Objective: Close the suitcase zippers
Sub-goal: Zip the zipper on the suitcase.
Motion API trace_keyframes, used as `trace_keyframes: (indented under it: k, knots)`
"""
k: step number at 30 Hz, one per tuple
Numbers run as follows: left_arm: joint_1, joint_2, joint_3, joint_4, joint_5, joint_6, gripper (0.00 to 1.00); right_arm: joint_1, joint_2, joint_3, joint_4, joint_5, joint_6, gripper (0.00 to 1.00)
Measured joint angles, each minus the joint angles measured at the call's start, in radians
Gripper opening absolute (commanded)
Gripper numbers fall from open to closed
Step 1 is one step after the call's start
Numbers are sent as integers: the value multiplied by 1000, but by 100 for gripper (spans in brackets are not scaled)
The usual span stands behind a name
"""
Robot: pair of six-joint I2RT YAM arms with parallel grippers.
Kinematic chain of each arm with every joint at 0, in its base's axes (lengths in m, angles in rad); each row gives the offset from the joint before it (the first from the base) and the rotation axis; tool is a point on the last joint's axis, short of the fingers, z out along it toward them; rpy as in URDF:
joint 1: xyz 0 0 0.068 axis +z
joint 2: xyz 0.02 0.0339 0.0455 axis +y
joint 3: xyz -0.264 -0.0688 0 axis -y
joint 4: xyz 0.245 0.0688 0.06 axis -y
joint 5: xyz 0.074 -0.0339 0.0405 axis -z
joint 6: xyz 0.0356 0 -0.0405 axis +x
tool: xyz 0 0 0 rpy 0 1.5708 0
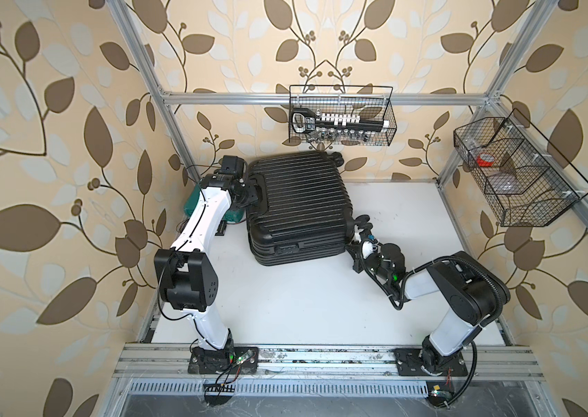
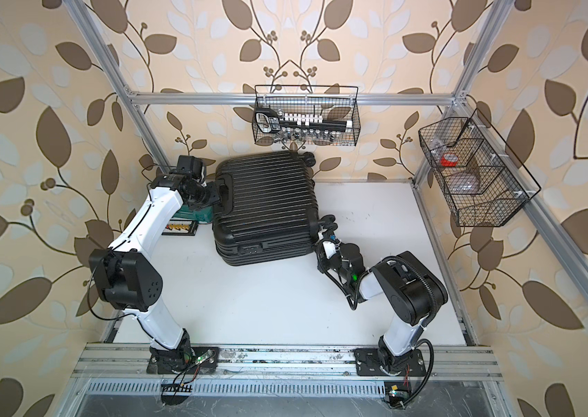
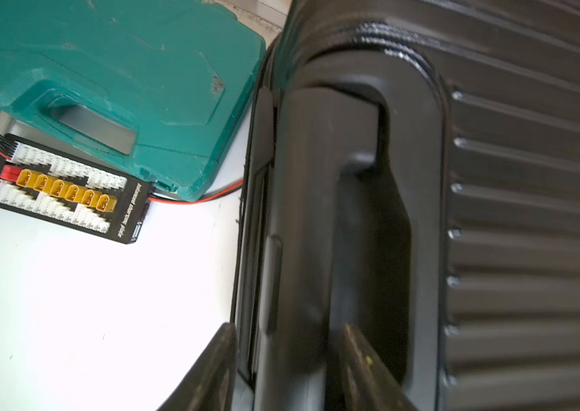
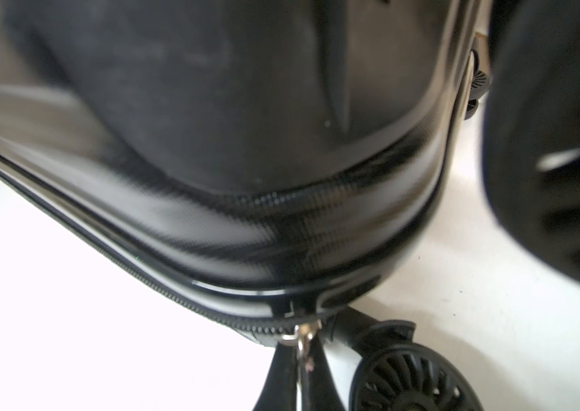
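On table (image 1: 285, 307) | ribbed black suitcase (image 1: 296, 202) | left pincer (image 3: 286, 332) part-open astride handle (image 3: 317, 178) | right pincer (image 4: 301, 356) pinching zipper pull (image 4: 304, 340)

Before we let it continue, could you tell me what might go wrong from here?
1. The right gripper pinches only the small zipper pull at a rounded corner of the suitcase, beside a wheel; tugging round that bend, the pull may slip free or jam.
2. The left gripper straddles the side handle, but a firm clamp isn't evident; the suitcase could slide toward the charging board and its wires.
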Motion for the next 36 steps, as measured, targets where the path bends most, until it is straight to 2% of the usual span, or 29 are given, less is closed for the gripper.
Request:
trace_keyframes:
  k: [9, 14, 24, 26, 30, 36]
  knots:
    - [0, 47, 24, 6, 15, -6, 48, 0, -10, 0, -14, 0, 0, 0]
    - [0, 50, 24, 15, 29, -39, 42, 4, -28, -2, -34, 1, 0, 0]
    - [-7, 79, 24, 16, -11, -88, 40, 50, -108, -10, -133, 59, -33, 0]
    - [-13, 79, 26, 15, -19, -92, 37, 60, -121, -11, -154, 77, -42, 0]
    - [-26, 79, 27, 6, -31, -79, 26, 69, -143, -19, -168, 111, -56, 0]
    - [-69, 72, 23, -2, -74, -122, 24, 96, -189, -44, -194, 144, -73, 0]
